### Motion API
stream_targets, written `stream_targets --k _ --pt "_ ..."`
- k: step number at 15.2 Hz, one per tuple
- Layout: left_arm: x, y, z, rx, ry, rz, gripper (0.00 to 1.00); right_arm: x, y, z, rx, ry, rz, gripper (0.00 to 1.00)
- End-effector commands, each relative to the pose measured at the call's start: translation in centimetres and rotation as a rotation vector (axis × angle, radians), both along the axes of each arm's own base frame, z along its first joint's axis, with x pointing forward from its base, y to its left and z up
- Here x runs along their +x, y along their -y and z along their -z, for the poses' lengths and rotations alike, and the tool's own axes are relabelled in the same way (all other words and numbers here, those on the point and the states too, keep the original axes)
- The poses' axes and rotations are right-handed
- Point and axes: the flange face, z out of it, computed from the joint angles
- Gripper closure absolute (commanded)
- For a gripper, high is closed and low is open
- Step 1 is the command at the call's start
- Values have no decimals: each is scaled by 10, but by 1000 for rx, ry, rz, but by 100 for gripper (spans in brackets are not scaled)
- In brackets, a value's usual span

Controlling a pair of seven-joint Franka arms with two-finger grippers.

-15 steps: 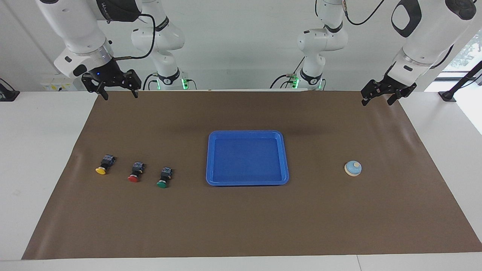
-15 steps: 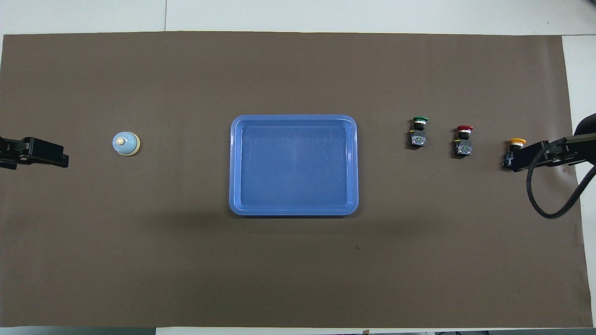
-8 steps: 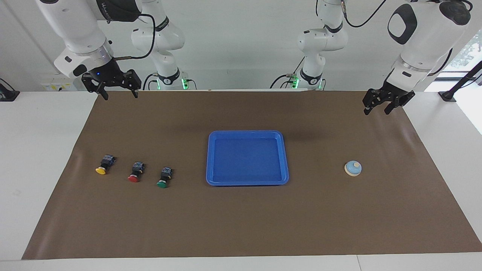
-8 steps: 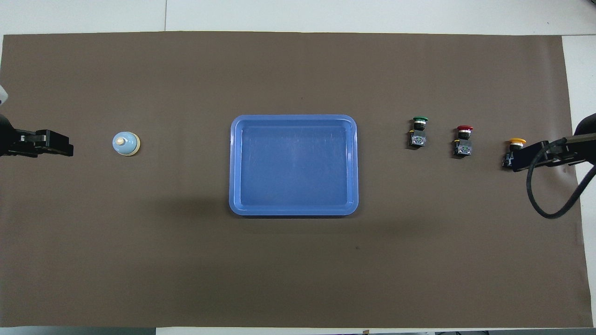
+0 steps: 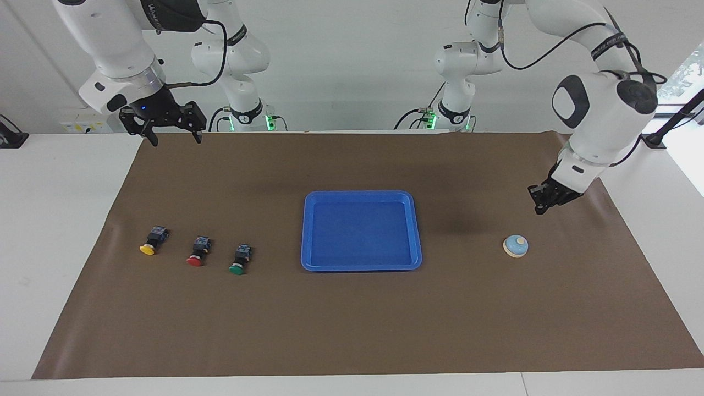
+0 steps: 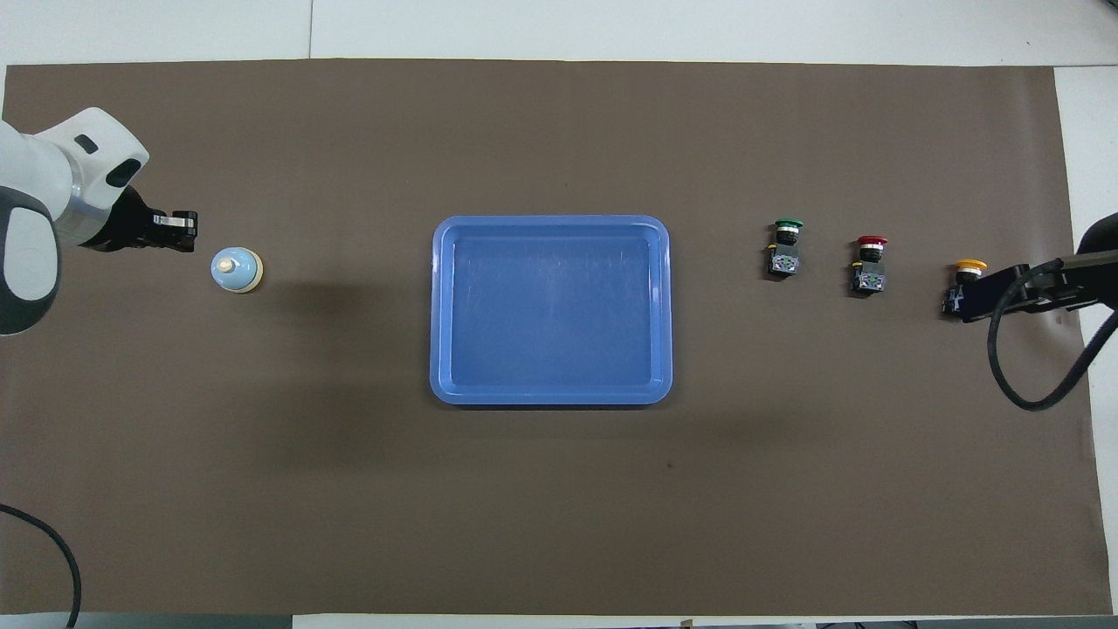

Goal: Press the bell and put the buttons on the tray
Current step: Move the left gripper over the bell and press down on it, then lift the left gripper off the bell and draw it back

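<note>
Left gripper (image 5: 540, 209): we see its fingers pressed together, nothing between them, up in the air over bare mat close to the bell; in the overhead view its tip (image 6: 183, 229) sits just beside the bell without covering it.
Bell (image 5: 516, 246): we find it standing upright on the brown mat (image 5: 352, 330) at the left arm's end of the table, just below the closed fingertips in the facing view and clear of them, no contact.
Tray (image 5: 417, 231): we look inside and there is only its bare blue floor; it lies flat at the middle of the mat, well apart from both sets of fingers.
Right gripper (image 5: 172, 136): we see its fingers spread wide, holding nothing, hanging high over the mat at the right arm's end, waiting.
Yellow button (image 5: 150, 241): we have it lying on its side on the mat, the one most directly under the spread fingers, well below them.
Red button (image 5: 197, 252): we spot it next in the row, also on its side, a step toward the tray.
Green button (image 5: 240, 260): we close the row with this one, nearest the tray but apart from its rim, farthest of the three from the spread fingers.
</note>
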Motion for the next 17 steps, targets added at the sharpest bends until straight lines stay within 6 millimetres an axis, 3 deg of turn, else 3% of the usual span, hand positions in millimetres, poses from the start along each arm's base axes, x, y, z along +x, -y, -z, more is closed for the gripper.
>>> stream_targets --k 1,4,11,17 --pt "-9 0 25 -4 18 0 100 -4 3 0 14 1 -13 0" --pt "-8 0 41 -4 -3 0 100 -4 3 -1 14 3 -13 0" --pt "-13 -4 56 -3 -16 -8 100 -4 3 0 14 1 -13 0" --pt "-17 -7 88 -2 -7 -16 100 -4 3 -1 14 3 -13 0"
